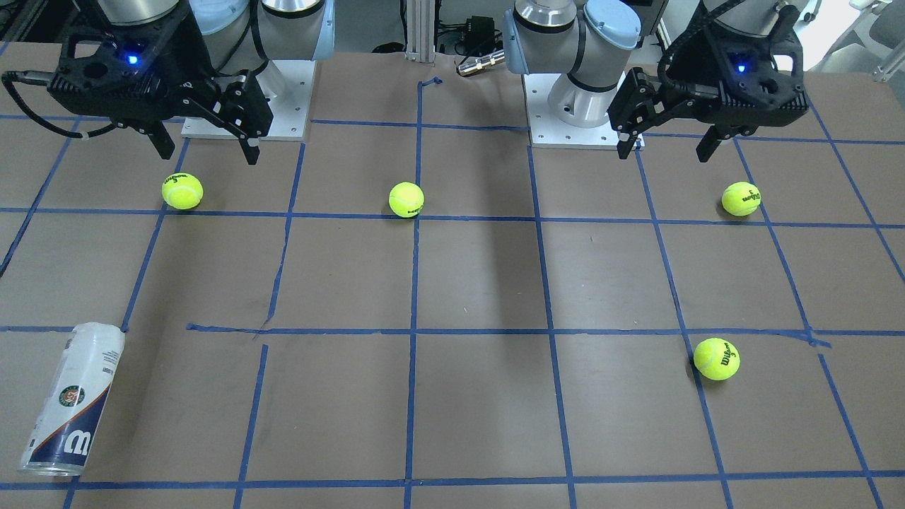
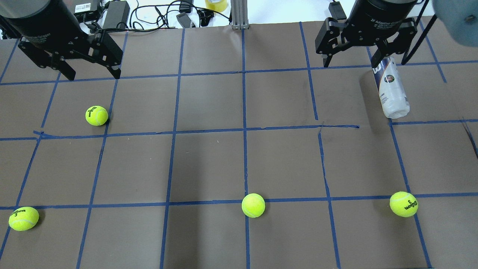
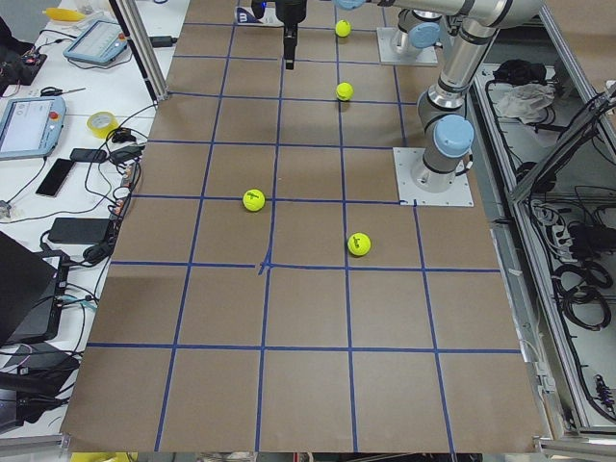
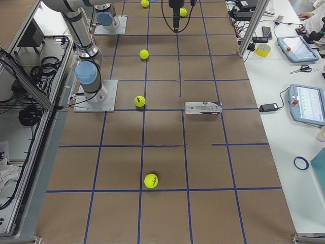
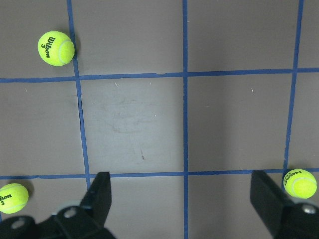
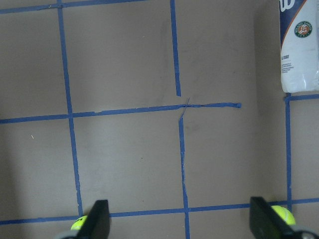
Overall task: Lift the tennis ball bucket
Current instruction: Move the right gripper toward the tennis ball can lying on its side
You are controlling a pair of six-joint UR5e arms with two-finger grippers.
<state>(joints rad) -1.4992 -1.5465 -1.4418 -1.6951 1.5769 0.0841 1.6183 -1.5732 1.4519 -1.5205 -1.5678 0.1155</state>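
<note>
The tennis ball bucket [image 2: 390,87] is a clear can with a white label and a navy band. It lies on its side at the far right of the table [image 2: 209,164]. It also shows in the front view [image 1: 71,399], the right side view [image 4: 203,108] and the right wrist view [image 6: 299,47]. My right gripper [image 2: 351,64] hangs open and empty above the table, left of the can's far end, and also shows in the front view [image 1: 209,154]. My left gripper [image 2: 93,76] is open and empty at the far left, and also shows in the front view [image 1: 664,154].
Several yellow-green tennis balls lie loose: one far left [image 2: 96,115], one near left [image 2: 23,218], one near the middle [image 2: 253,205] and one near right [image 2: 403,204]. Blue tape lines grid the brown table. Cables and tape rolls lie beyond its far edge.
</note>
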